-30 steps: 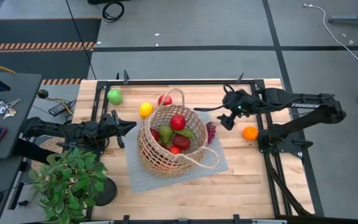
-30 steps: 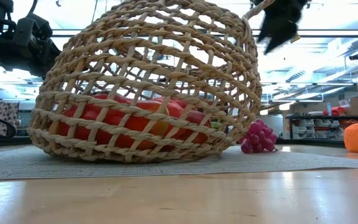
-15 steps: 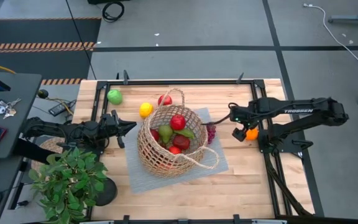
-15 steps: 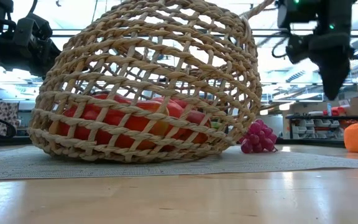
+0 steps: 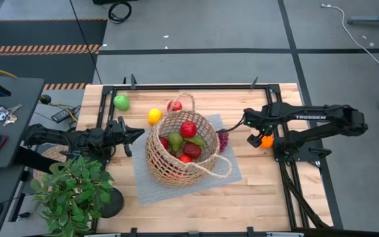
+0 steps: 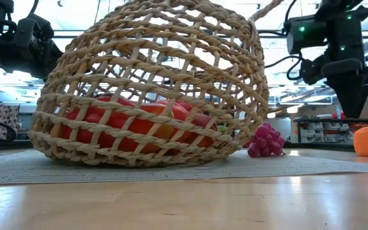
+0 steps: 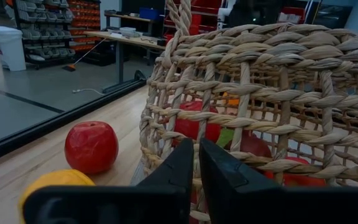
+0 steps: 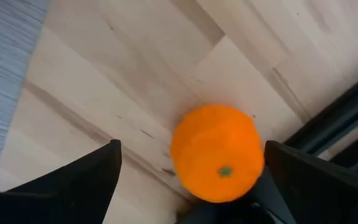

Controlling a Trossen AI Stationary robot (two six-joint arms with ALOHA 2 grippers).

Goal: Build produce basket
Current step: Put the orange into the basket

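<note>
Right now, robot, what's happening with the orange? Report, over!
Right gripper open, poised above the orange, not gripping yet. Left gripper shut, waiting beside the basket. Nothing blocking the orange.

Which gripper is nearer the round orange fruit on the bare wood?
Right. The right gripper, open, hangs directly over the round orange fruit; the left gripper, shut, sits beside the woven wicker basket.

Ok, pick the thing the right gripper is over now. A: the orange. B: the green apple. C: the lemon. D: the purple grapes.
A: the right wrist view shows the orange between the open fingers of the right gripper, not yet gripped.
</note>
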